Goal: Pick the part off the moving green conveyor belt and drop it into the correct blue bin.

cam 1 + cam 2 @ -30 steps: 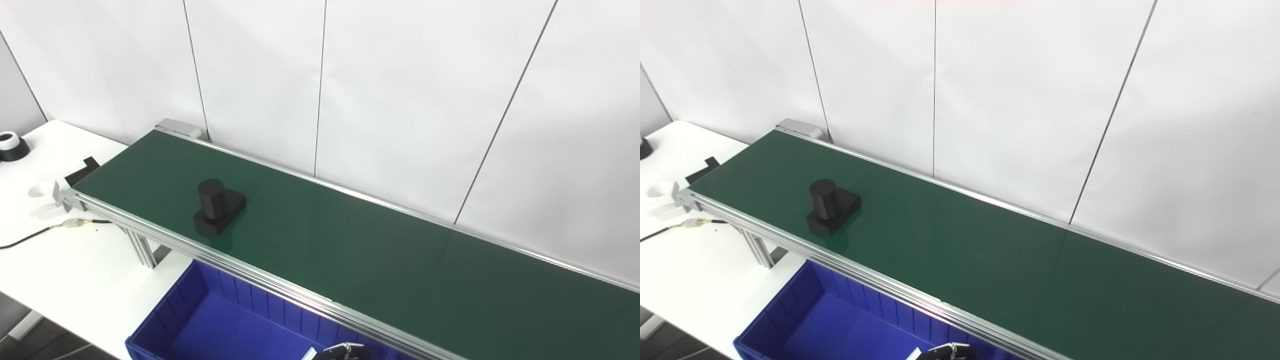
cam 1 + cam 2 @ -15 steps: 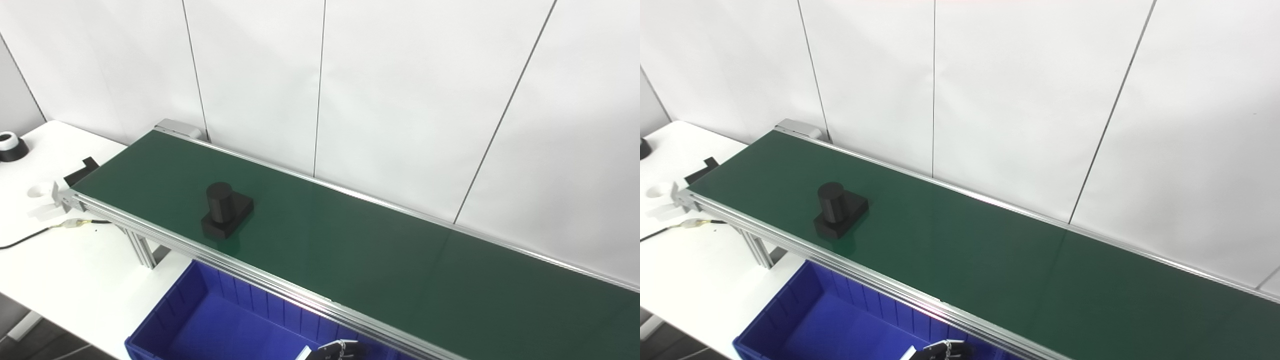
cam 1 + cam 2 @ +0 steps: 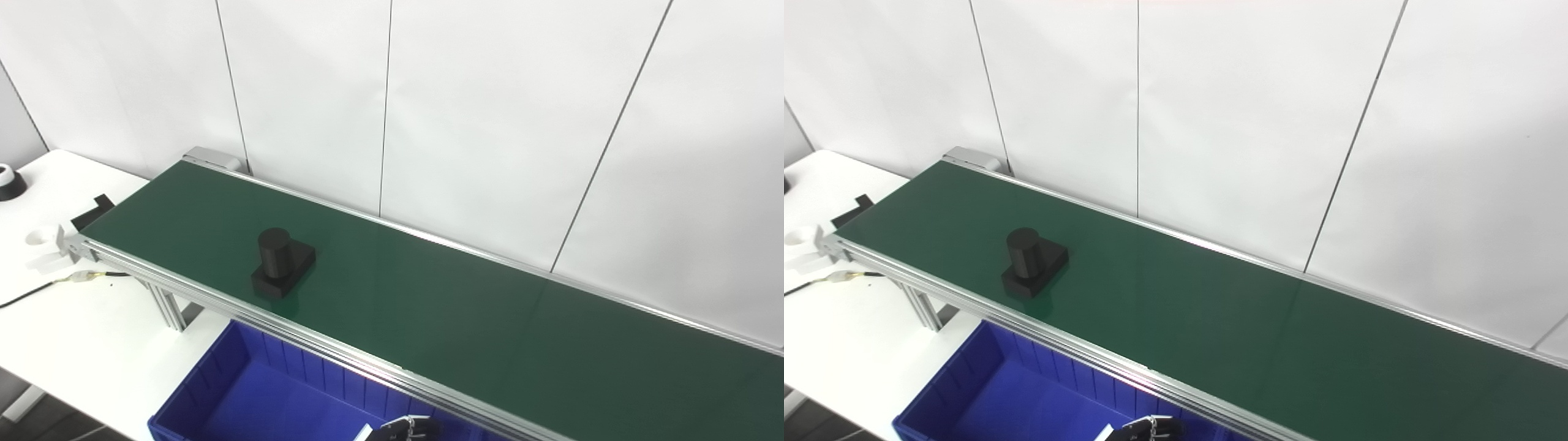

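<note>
A black part (image 3: 282, 263), an upright cylinder on a square base, rides on the green conveyor belt (image 3: 459, 306) near its left end. The blue bin (image 3: 275, 404) stands below the belt's near rail, and nothing shows in the stretch of it that I can see. Only the fingertips of my left hand (image 3: 401, 429) poke up at the bottom edge, over the bin and well to the lower right of the part. Too little of that hand shows to tell whether it is open or shut. My right hand is out of view.
A white table (image 3: 73, 331) carries the conveyor's aluminium legs (image 3: 168, 306), a cable (image 3: 37, 291), a white ring-shaped piece (image 3: 43, 242), a black angled piece (image 3: 92, 210) and a black round object (image 3: 9, 182). A white panelled wall runs behind the belt.
The black part has travelled a little to the right along the belt. The camera has shifted slightly, and the fingertips at the bottom edge have drifted a little left.
</note>
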